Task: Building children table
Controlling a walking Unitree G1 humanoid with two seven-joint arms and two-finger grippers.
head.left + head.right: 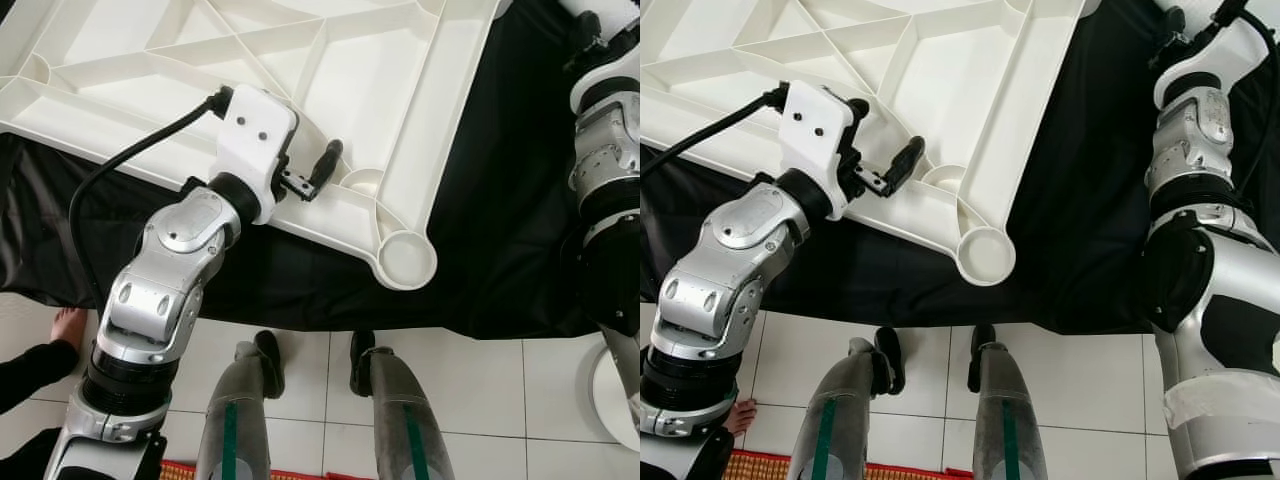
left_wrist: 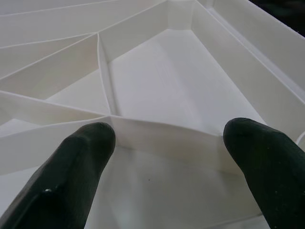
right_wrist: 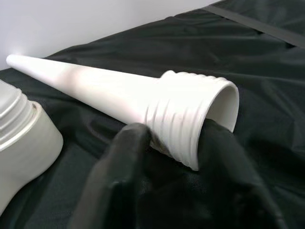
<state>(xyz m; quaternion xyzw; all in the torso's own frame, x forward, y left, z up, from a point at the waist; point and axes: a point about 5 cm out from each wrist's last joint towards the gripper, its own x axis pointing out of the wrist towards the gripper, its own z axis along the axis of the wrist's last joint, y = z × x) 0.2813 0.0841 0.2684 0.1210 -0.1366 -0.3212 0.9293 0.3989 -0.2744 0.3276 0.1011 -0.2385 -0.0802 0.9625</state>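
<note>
Inspecting the assembly, we found the white tabletop [image 1: 330,70] lying underside up on a black cloth [image 1: 480,200], its ribbed panels exposed and a round leg socket [image 1: 407,257] at the near corner. We judged the moulded plastic light and stiff, its smooth faces slippery, so the ribs and rim offered the surest hold. Our left gripper [image 1: 312,180] hovered just over the near edge beside that socket, elbow bent and wrist angled inward, fingers [image 2: 78,162] spread wide and holding nothing. Our right gripper [image 3: 176,157] reached beyond the tabletop's right edge, its two fingers closed about the threaded end of a tapered white leg [image 3: 119,95] lying on the cloth. We judged this leg hollow and light, best held near its ridged collar. Another threaded white part [image 3: 24,138] lay just beside it.
</note>
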